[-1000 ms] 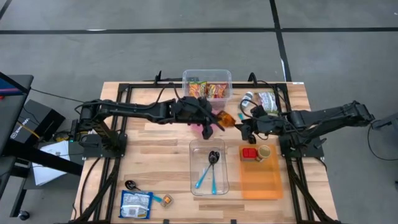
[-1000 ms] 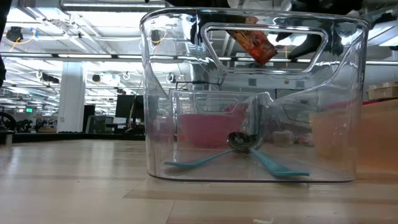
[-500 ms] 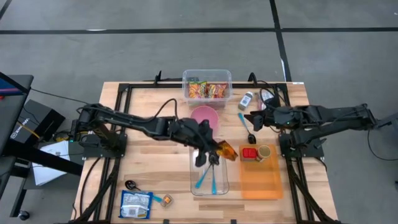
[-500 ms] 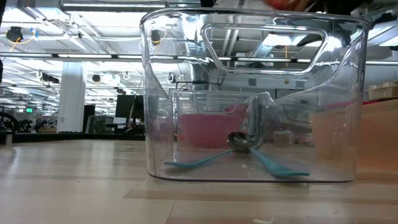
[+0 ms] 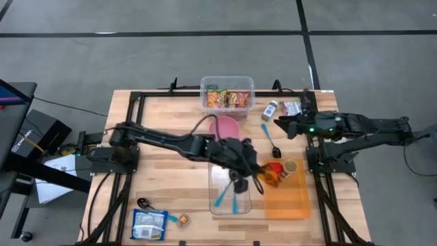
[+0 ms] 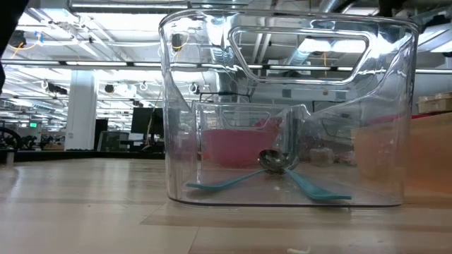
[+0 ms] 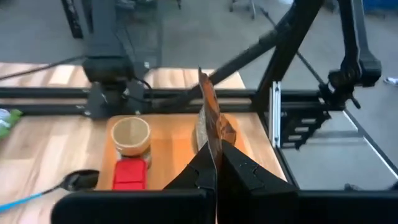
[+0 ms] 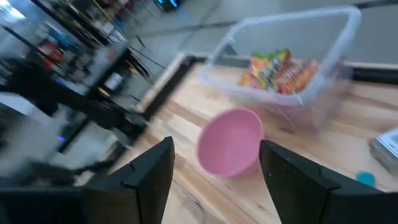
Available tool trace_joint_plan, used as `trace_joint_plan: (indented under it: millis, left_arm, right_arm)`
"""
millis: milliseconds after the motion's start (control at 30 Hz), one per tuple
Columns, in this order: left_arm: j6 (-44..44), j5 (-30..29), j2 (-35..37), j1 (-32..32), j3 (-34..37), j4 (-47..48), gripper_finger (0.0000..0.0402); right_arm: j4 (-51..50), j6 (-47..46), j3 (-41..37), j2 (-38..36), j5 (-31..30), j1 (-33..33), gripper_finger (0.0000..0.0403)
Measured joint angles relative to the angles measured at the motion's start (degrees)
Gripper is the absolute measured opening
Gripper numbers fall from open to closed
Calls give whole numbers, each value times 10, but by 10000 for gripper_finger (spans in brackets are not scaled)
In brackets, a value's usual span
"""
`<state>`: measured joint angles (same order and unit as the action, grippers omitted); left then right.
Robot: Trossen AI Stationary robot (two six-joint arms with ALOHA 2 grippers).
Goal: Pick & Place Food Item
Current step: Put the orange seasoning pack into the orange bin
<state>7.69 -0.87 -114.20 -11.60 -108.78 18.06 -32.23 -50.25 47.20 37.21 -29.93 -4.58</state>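
Left fingers (image 7: 214,163) clamped on snack packet (image 7: 209,118) above orange tray (image 5: 287,200) edge.

No legible text, label or brand anywhere; packet printing too small to read.

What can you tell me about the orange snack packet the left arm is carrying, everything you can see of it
The snack packet is a flat, glossy orange-brown pouch with darker print, foil-like in look. The left gripper is shut on its lower edge, so it stands upright and edge-on in the left wrist view. From above it hangs over the orange tray, beside the red block and the small tan cup. Only the fingers touch it; it has not reached the tray.
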Motion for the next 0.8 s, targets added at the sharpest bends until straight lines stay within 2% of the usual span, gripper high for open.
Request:
trace_joint_plan:
  millis: [233,467,800]
  left_arm:
    - [-16,4,-104,-8,-158,50,0]
    - [-9,8,-190,-7,-255,49,0]
    - [14,9,-239,-5,-260,51,0]
  right_arm:
    - [14,25,0,-72,1,-8,228]
    - [13,40,0,-118,5,-19,228]
    - [8,56,0,-124,29,-25,228]
